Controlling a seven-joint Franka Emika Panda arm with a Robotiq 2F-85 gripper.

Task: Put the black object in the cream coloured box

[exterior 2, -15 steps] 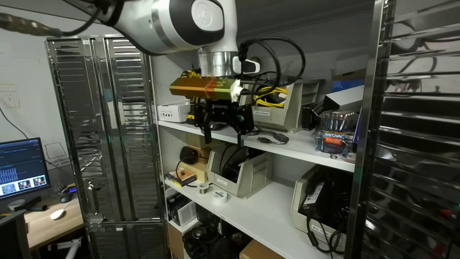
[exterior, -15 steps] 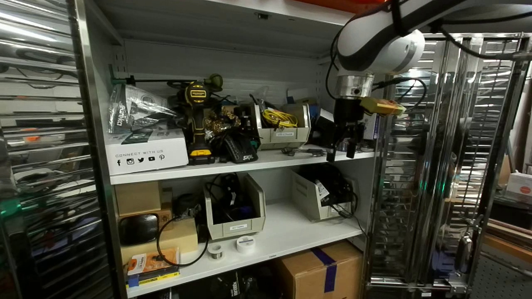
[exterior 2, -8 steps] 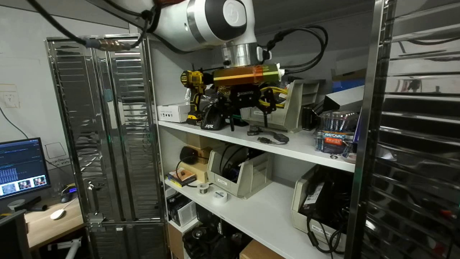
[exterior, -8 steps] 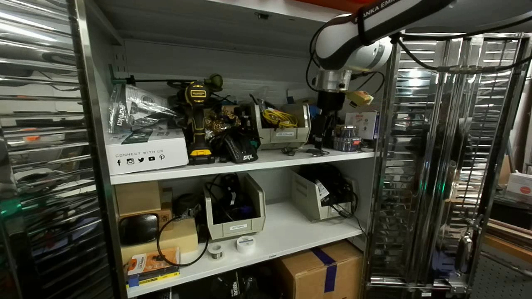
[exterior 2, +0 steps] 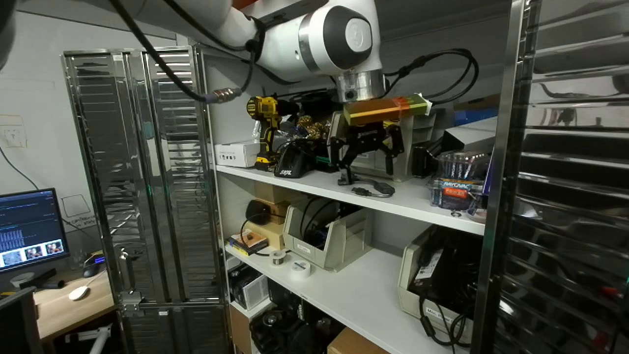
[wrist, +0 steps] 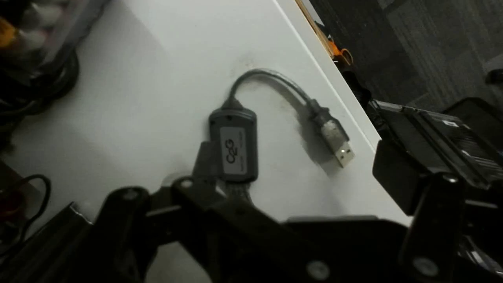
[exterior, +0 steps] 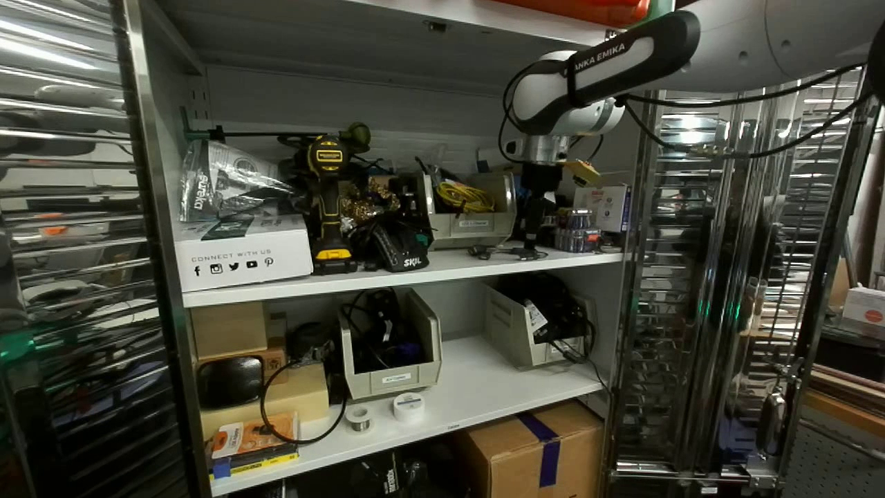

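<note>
A dark USB adapter cable (wrist: 234,145) with a "C2G" label lies on the upper shelf; it also shows in both exterior views (exterior: 529,254) (exterior 2: 382,188). My gripper (wrist: 301,169) is open and low over it, pointing down, also in an exterior view (exterior 2: 368,169). In the wrist view the left finger (wrist: 205,159) is at the adapter body's left edge; I cannot tell whether they touch. The USB plug lies between the fingers. Cream bins stand on the upper shelf (exterior: 477,227) and middle shelf, left (exterior: 397,380) and right (exterior: 510,332); they hold cables.
Beside the gripper stand a battery pack (exterior 2: 454,189) and, on the other side, a black SKIL item (exterior 2: 290,162) and a yellow drill (exterior 2: 267,130). The upper shelf (exterior 2: 427,206) has a front edge. Two spools, one white (exterior: 408,407), lie on the middle shelf.
My gripper has moved inward over the upper shelf, toward the battery pack's side, and across to the adapter, turning slightly. The jaws stay open. The shelf items have not moved.
</note>
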